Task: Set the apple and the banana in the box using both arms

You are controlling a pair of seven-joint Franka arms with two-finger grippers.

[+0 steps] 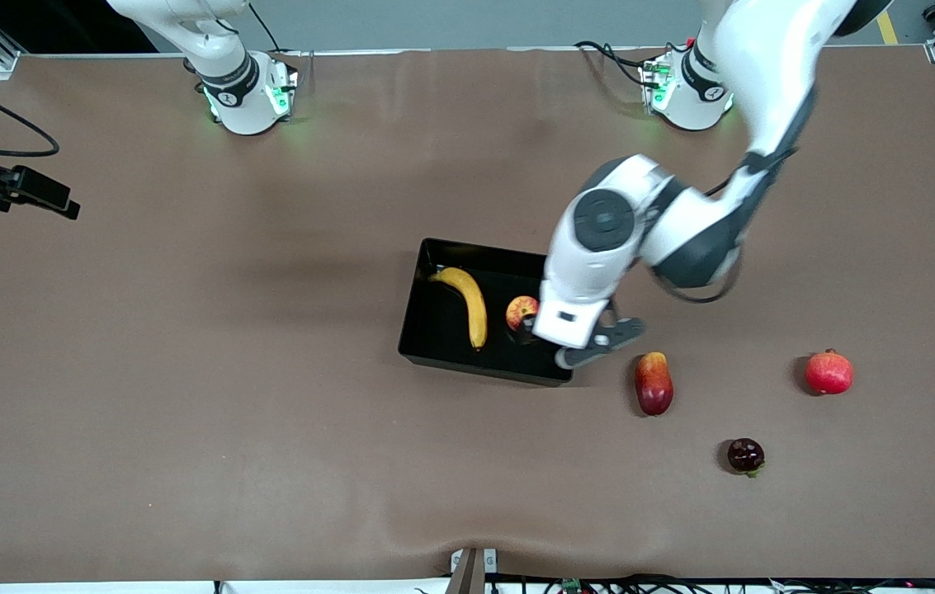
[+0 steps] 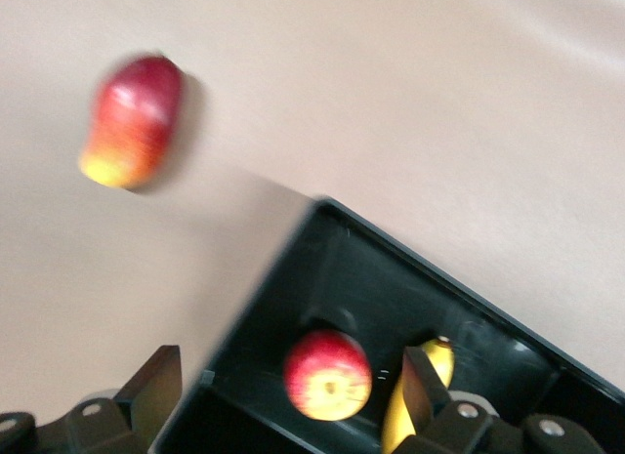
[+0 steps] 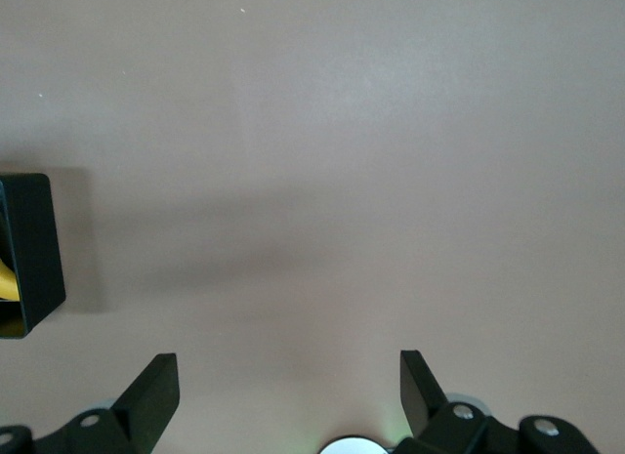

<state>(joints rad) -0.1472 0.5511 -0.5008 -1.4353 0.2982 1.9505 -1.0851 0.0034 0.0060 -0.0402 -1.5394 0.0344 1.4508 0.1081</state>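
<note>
The left gripper (image 2: pixel 291 395) hangs wide open and empty over the box (image 1: pixel 432 334), a glossy black tray holding the round streaked apple (image 1: pixel 521 312) beside the curved banana (image 1: pixel 469 304). The right gripper (image 3: pixel 290 393), fingers spread and empty, waits above bare brown table (image 1: pixel 186 412).

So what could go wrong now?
The left pincer is open high above the apple in the box. Swinging away high, it is unlikely to bump the box wall or knock the apple against the banana. The arm is also unlikely to clip the red-yellow fruit lying just outside the box.
</note>
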